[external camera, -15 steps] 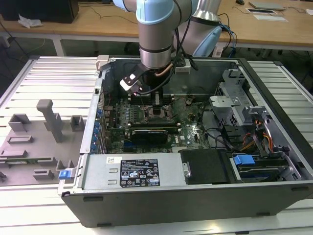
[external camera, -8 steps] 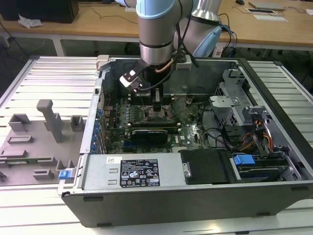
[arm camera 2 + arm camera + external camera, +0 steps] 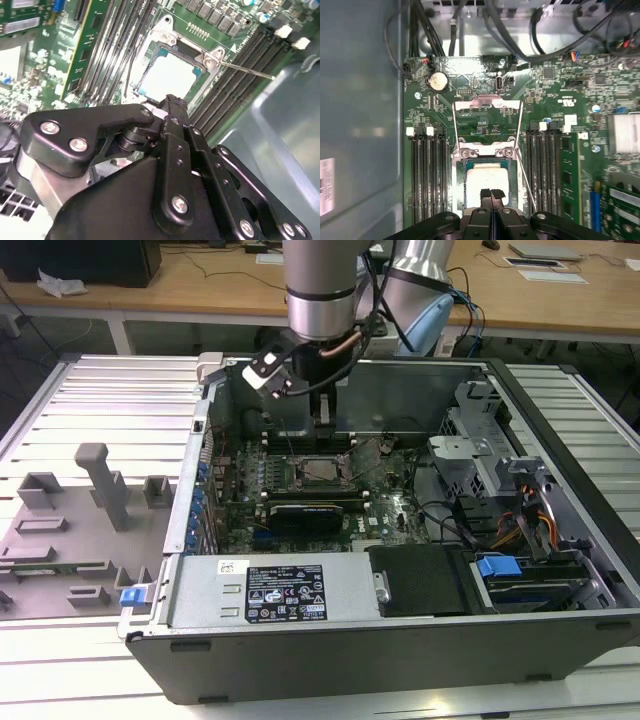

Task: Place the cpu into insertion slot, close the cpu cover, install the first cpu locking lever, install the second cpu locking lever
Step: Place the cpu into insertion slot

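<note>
You have the open computer case (image 3: 300,660) across the middle of the exterior view, with its green motherboard (image 3: 385,495) lying flat inside. The gripper (image 3: 322,425) hangs from the upper centre, right over the insertion slot (image 3: 461,170). In the first wrist view its tips are clenched together with nothing between them, just above the near edge of the cpu (image 3: 480,175), which lies flat in the slot. The cpu cover (image 3: 487,103) stands flipped open beyond the chip, its sides running straight away from the gripper. Memory slots (image 3: 427,175) crowd both flanks and a thin locking lever (image 3: 245,70) juts out free, so your clear room is above.
</note>
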